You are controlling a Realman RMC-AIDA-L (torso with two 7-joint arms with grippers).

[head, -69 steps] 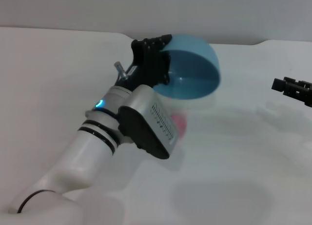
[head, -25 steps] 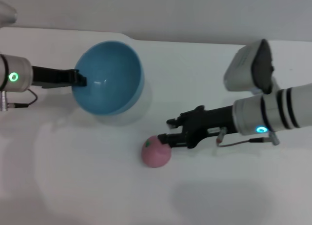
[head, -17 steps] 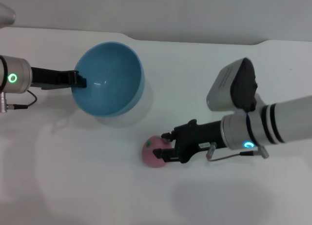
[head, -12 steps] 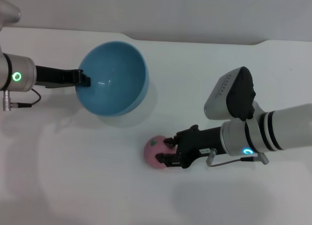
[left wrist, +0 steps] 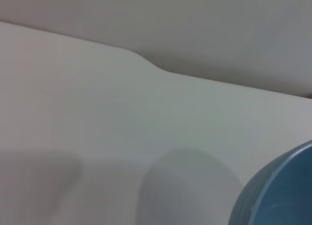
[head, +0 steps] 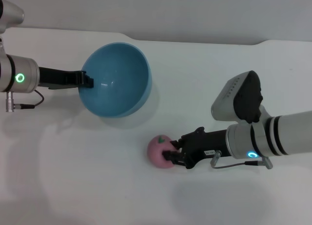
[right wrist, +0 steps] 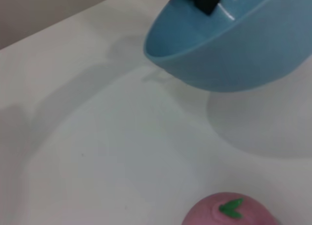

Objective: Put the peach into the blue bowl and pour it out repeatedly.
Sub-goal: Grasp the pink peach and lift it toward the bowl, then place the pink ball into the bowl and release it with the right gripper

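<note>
The blue bowl (head: 117,81) hangs tilted above the white table at the back left, its empty inside facing up and toward me. My left gripper (head: 87,80) is shut on its left rim. The bowl also shows in the left wrist view (left wrist: 280,195) and the right wrist view (right wrist: 234,49). The pink peach (head: 160,151) with a green stem mark lies on the table in front of the bowl and to its right. It also shows in the right wrist view (right wrist: 226,213). My right gripper (head: 172,152) reaches in from the right, its black fingers closing on the peach's right side.
The white table (head: 73,176) ends at a grey wall along the back, with a step in the back edge at the right (head: 265,41). The bowl casts a shadow on the table beneath it (right wrist: 253,132).
The left arm swung the bowl from mid-table to the back left. The right arm came in, lowered to the peach and is closing on it; peach and gripper shifted slightly right.
</note>
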